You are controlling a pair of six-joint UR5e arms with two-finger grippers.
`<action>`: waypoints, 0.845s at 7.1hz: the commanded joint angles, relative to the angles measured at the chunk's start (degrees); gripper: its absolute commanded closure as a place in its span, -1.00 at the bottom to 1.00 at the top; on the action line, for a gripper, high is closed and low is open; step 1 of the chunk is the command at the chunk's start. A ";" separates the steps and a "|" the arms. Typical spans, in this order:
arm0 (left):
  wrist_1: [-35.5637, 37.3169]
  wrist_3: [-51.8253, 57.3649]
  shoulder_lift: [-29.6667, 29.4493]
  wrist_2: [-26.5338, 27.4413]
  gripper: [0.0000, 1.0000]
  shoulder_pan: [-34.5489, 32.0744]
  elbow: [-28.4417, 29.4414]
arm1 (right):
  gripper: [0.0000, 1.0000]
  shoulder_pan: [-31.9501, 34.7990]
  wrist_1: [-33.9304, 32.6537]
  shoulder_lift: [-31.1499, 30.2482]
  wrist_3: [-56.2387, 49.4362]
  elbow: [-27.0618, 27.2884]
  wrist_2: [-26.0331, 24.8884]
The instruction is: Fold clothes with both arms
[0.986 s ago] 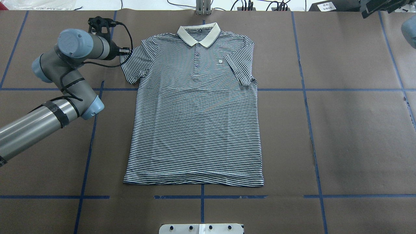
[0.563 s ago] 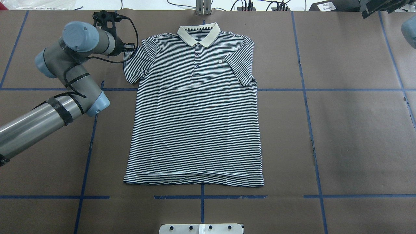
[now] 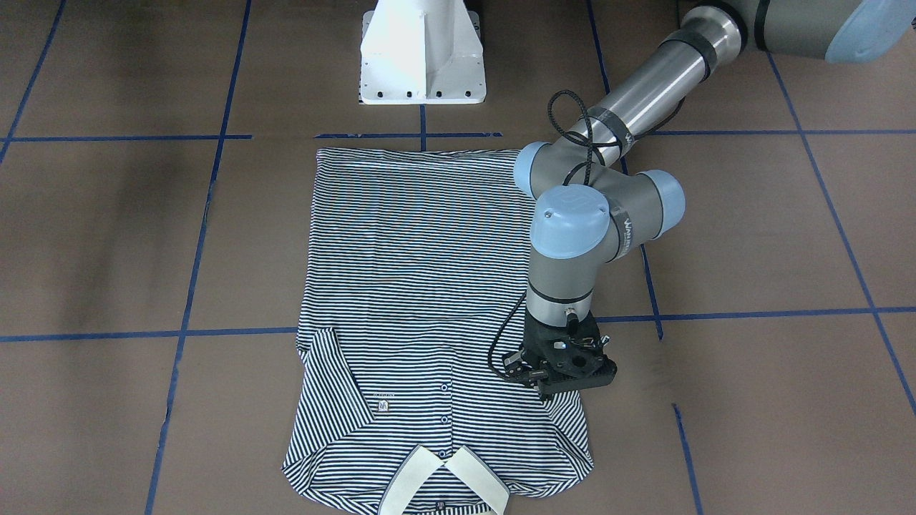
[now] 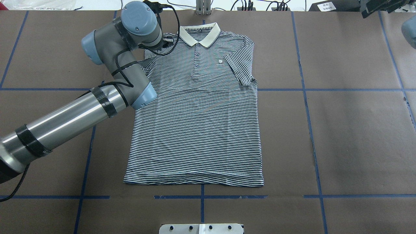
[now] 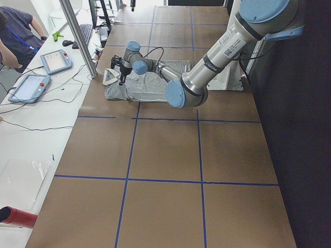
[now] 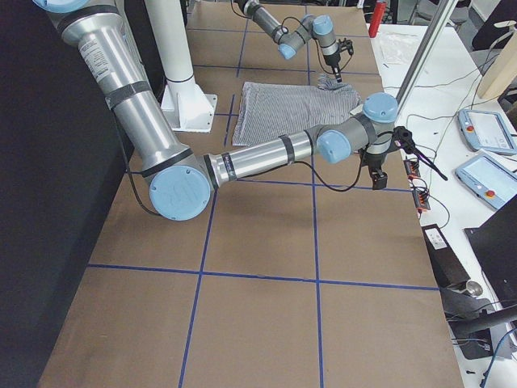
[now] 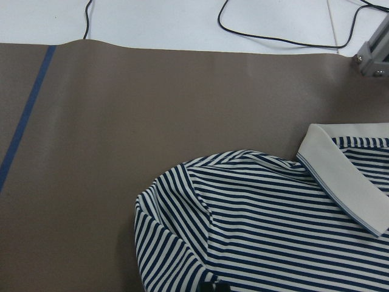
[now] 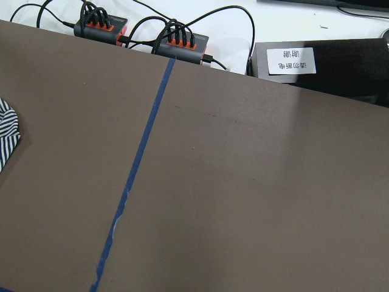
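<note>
You have 1 polo shirt lying flat, front up, in the middle of the table. Its collar is at the far edge from the robot and its hem points toward the base. The sleeve on the robot's right is folded in onto the chest. The left gripper sits over the opposite shoulder, near the collar; you cannot tell whether it pinches cloth. The right gripper hangs near the far edge, well apart from the shirt, its jaw state unreadable.

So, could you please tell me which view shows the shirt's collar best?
Overhead exterior: both flaps of the collar show clearly. Front-facing crops it at the bottom edge, left wrist shows one flap, the side views show it tiny, right wrist shows none.
</note>
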 commanded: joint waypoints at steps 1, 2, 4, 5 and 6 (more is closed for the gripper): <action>-0.04 -2.15 -1.75 1.99 1.00 1.33 3.31 | -1.00 -0.06 0.00 -0.08 0.26 0.00 -0.03; -0.04 -2.58 -2.36 1.99 1.00 1.34 4.54 | -1.00 -0.15 0.00 -0.08 0.26 0.00 -0.03; -0.04 -2.24 -3.07 1.99 0.46 1.51 5.52 | -1.00 -0.41 0.09 -0.08 0.34 -0.09 -0.03; -0.04 -1.72 -3.50 1.99 -0.39 1.60 5.87 | -1.00 -0.50 0.09 -0.08 0.35 0.00 0.06; 0.05 1.42 -3.60 1.99 -0.99 1.69 5.52 | -1.00 -0.59 0.09 -0.08 0.43 0.08 0.06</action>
